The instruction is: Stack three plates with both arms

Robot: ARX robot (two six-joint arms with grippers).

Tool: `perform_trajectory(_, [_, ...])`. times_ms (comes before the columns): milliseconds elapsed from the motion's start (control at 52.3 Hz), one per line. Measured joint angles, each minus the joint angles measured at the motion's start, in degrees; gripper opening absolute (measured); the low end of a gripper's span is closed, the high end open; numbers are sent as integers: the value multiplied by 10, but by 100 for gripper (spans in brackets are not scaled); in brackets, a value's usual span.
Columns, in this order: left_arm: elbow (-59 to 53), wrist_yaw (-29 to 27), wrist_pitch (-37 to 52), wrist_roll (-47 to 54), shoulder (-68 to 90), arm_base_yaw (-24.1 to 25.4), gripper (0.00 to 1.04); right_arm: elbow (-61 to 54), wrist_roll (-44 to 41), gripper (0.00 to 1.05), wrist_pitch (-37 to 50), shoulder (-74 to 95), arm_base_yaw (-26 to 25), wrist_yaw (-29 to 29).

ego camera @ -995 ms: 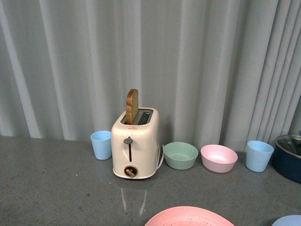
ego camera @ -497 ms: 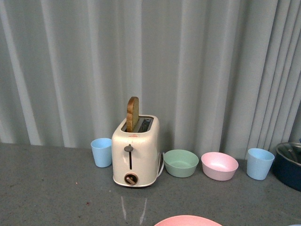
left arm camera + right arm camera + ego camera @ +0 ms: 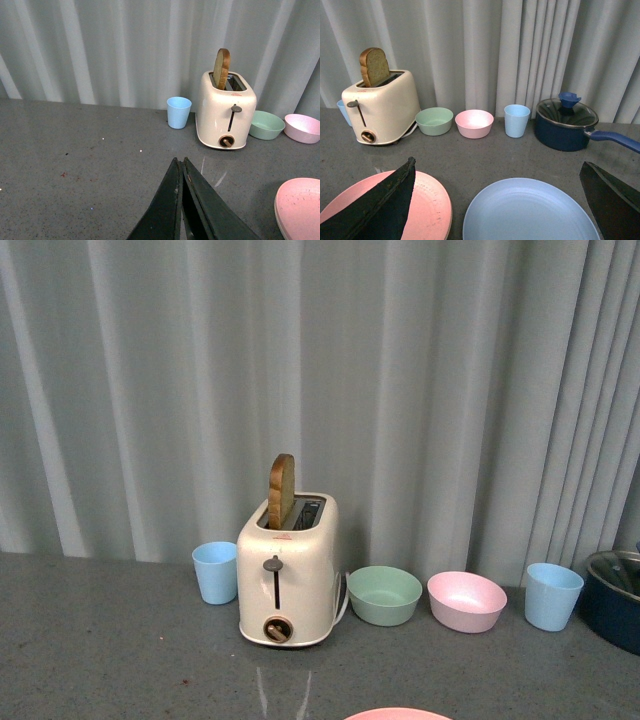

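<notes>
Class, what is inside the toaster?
One browned bread slice stands upright in a slot of the toaster. Its upper half shows; its lower part is hidden inside.

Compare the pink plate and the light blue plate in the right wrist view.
The pink plate lies toward the toaster, the light blue plate toward the pot. The right gripper hides part of the pink plate; the light blue plate is unobstructed. Both are round, shallow, empty, lying flat.
</notes>
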Motion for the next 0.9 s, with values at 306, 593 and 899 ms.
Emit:
perform_trajectory(306, [0, 0, -60, 0, -60, 0, 4, 0, 0, 97, 0, 0, 0, 0])
perform_trajectory(593, [0, 0, -179, 0, -165, 0, 4, 0, 0, 97, 0, 0, 0, 0])
perform_trajectory(899, [0, 0, -183, 0, -179, 0, 16, 0, 0, 97, 0, 0, 0, 0])
